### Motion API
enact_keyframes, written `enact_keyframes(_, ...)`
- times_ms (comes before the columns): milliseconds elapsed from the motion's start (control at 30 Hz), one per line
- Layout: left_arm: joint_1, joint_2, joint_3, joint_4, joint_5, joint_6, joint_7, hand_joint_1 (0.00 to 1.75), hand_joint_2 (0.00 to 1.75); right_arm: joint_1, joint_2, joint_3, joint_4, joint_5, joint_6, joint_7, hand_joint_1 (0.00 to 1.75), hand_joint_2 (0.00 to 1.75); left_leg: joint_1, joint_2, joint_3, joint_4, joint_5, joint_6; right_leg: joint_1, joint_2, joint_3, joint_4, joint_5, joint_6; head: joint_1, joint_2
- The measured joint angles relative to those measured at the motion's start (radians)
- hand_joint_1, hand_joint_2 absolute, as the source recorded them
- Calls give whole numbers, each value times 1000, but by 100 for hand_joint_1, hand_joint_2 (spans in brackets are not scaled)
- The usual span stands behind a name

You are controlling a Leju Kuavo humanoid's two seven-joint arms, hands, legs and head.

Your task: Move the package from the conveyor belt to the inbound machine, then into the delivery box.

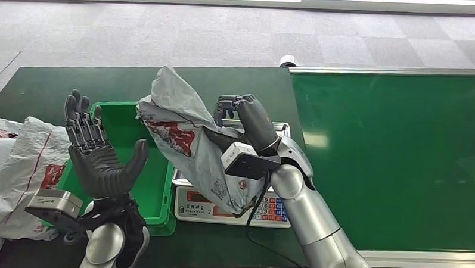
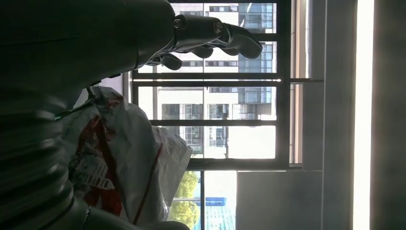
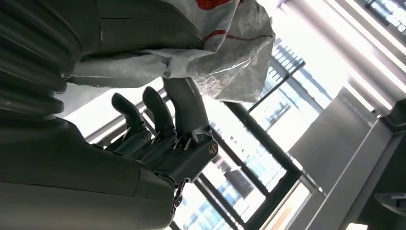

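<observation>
- The package (image 1: 190, 145), a crumpled grey plastic mailer with red print, is held up in the air by the right hand (image 1: 242, 123), above the left part of the scale (image 1: 232, 206) and the right edge of the green bin (image 1: 155, 188)
- In the right wrist view the right hand (image 3: 158, 139) is seen with its fingers (image 3: 184, 108) pressed against the grey bag (image 3: 230, 52), so a grip on the package is shown
- The left hand (image 1: 97, 150) is raised with its palm turned towards the package and its fingers spread and upright; nothing is held in it, and it stands apart from the package
- In the left wrist view the package (image 2: 119, 163) is seen just beside the left hand (image 2: 210, 40), whose fingers are slightly curved around nothing
- The scale, white with a red and blue keypad, is set on the dark green table (image 1: 40, 91) between the green bin and the conveyor belt (image 1: 395, 157)
- The green bin is placed under and behind the left hand
- A pile of further grey and white bags (image 1: 13, 168) is lying at the left edge of the table, touching the bin's left side
- The conveyor belt, a bright green surface with a metal rim, is found to the right of the scale
</observation>
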Motion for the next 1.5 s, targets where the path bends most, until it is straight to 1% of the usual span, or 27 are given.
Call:
enact_keyframes(167,-22,3,-6,10,26,20,0,0,175,-3,1,26,7,108,-196,35,0,175,0,0,0,0,0,0,0,0,0,0,0,0,0,0)
enact_keyframes(233,-32,4,-8,16,30,20,0,0,175,-3,2,38,6,136,-232,59,0,175,0,0,0,0,0,0,0,0,0,0,0,0,0,0)
enact_keyframes(367,-43,4,-12,27,32,7,0,0,175,0,1,53,6,168,-267,89,0,175,0,0,0,0,0,0,0,0,-1,0,0,0,0,0)
enact_keyframes(500,-55,2,-16,36,30,-10,0,0,175,6,-1,56,0,178,-280,100,0,0,0,0,0,0,0,0,0,1,-1,0,0,0,0,0)
enact_keyframes(767,-72,-4,-16,55,25,-19,0,0,175,11,-1,56,-6,202,-289,116,0,0,0,0,0,0,0,0,0,1,-1,0,0,0,0,0)
enact_keyframes(1300,-85,-7,-16,69,23,-18,0,0,175,12,-1,56,-6,208,-291,116,0,0,0,0,0,0,0,0,0,1,-1,0,0,0,0,0)
enact_keyframes(1367,-91,-7,-16,73,23,-9,0,0,175,12,-1,56,-6,225,-310,123,0,0,0,0,0,0,0,0,0,1,-1,0,0,0,0,0)
enact_keyframes(1433,-97,-6,-16,79,23,14,0,0,175,12,-1,56,-6,281,-396,152,0,87,0,1,0,0,0,0,0,1,-1,0,0,0,0,0)
enact_keyframes(1500,-106,-2,-18,92,18,48,0,0,175,20,0,45,-24,357,-525,170,0,175,0,0,0,0,0,0,0,0,-1,0,0,0,0,0)
